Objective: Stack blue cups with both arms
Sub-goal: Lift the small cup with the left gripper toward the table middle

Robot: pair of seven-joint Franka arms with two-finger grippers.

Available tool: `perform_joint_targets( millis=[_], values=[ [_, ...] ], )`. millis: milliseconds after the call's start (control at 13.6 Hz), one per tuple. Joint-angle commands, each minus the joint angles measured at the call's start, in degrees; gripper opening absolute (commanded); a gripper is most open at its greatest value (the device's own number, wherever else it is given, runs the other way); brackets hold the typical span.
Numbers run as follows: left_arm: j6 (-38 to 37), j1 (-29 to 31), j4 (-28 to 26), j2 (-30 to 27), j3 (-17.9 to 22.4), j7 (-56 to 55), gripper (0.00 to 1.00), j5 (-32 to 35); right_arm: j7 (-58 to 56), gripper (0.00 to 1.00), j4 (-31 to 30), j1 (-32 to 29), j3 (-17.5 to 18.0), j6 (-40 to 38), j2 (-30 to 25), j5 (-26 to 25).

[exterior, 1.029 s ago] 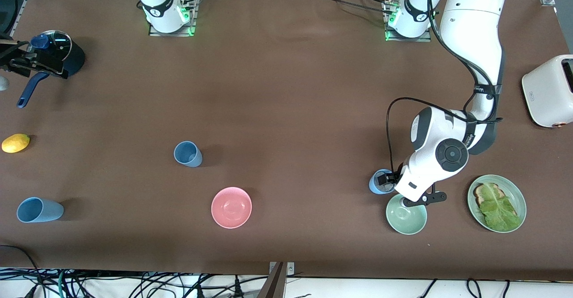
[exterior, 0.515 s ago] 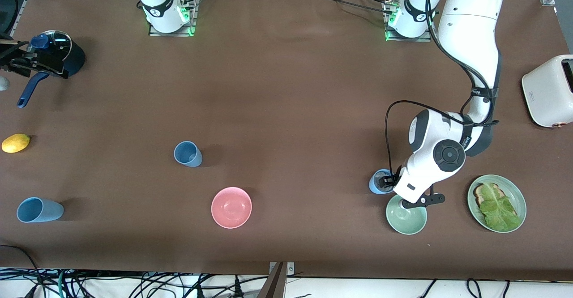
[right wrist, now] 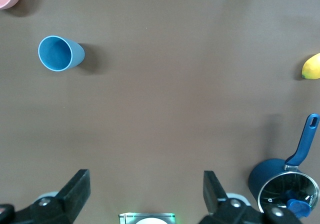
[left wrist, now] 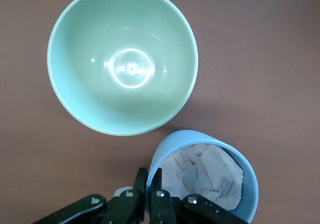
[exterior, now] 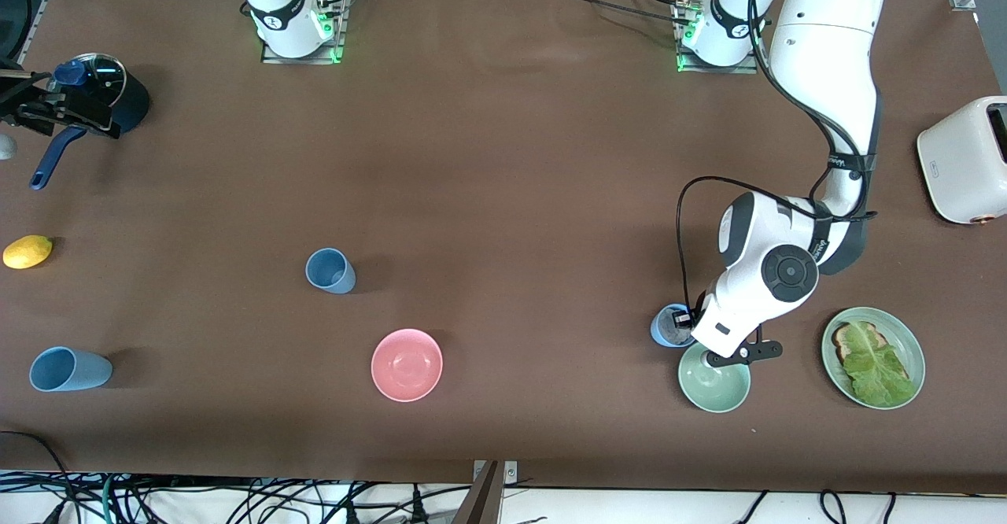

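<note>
stacking is barely begun: the left gripper (left wrist: pixel 150 196) is clamped on the pale blue cup (exterior: pixel 667 327)'s rim beside the green bowl (exterior: pixel 713 377); the steel blue cup (exterior: pixel 330 271) is untouched mid-table, and the right gripper (right wrist: pixel 145 194) waits spread apart.

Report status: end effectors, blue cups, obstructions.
Left end effector shut on pale blue cup rim, crumpled paper inside. Right end effector open, waiting. Steel blue cup untouched. Green bowl beside the gripped cup.
</note>
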Motion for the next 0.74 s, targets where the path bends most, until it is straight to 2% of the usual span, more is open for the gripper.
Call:
perform_joint_targets(
  millis=[0, 221, 588, 662],
  values=[
    [-2.95, -0.67, 1.25, -1.69, 0.18, -0.32, 0.0, -1.06, -0.65, 1.0, 0.95, -0.1, -0.13, -0.84, 0.46, 0.66],
    [-4.72, -3.3, 1.43, -4.15, 0.18, -5.14, 0.0, -1.06, -0.65, 1.0, 0.95, -0.1, -0.13, -0.84, 0.46, 0.66],
    [-5.43, -11.2, 2.13, -5.21, -0.26, -23.66, 0.0, -1.15, -0.57, 1.0, 0.95, -0.19, -0.22, -0.84, 0.55, 0.4],
    [-5.43, -13.14, 4.74, -5.04, 0.09, -27.45, 0.0, -1.15, -0.57, 1.0, 0.95, -0.28, -0.22, -0.92, 0.55, 0.4]
  ],
)
